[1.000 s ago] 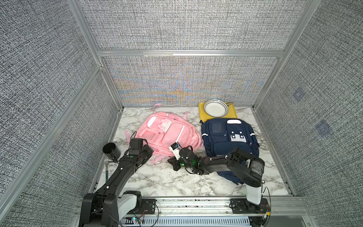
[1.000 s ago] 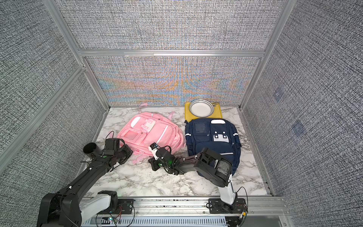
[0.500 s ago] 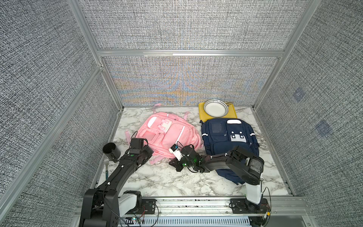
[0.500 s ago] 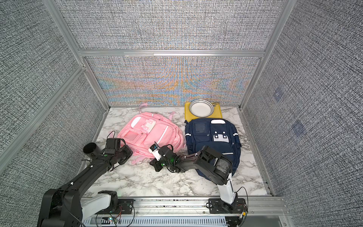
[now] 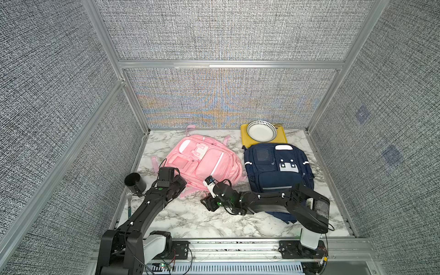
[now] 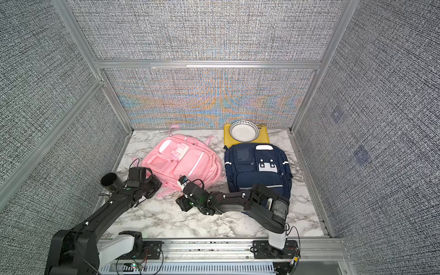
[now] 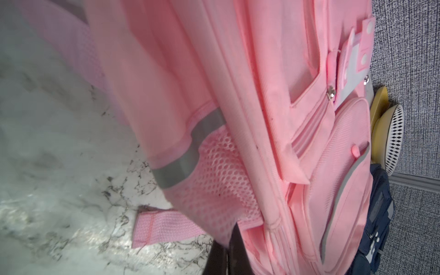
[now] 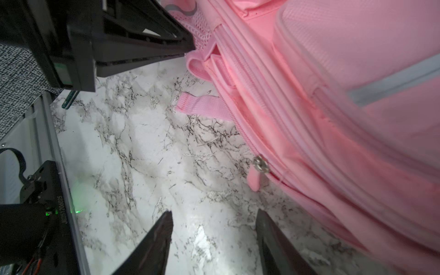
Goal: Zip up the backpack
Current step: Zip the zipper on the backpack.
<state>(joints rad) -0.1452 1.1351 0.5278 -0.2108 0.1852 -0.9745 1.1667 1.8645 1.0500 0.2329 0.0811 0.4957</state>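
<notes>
The pink backpack (image 5: 204,164) (image 6: 183,164) lies flat at the left middle of the marble table. My left gripper (image 5: 179,188) (image 7: 228,250) is shut on its near left corner, just below the mesh side pocket (image 7: 221,171). My right gripper (image 5: 205,202) (image 8: 214,221) stands open over bare marble beside the pack's near edge, holding nothing. The silver zip slider (image 8: 260,164) with its pink pull tab (image 8: 254,181) hangs on that edge, a short way ahead of the right fingertips (image 8: 264,226) and free of them.
A navy backpack (image 5: 276,169) lies right of the pink one, partly under my right arm. Behind it a white bowl (image 5: 261,131) sits on a yellow tray (image 5: 245,140). A black cup (image 5: 134,182) and a teal-handled fork (image 5: 129,204) lie by the left wall.
My right gripper has gone from shut to open and drawn slightly back from the pack's edge, leaving the pull tab free. The left gripper has kept its hold.
</notes>
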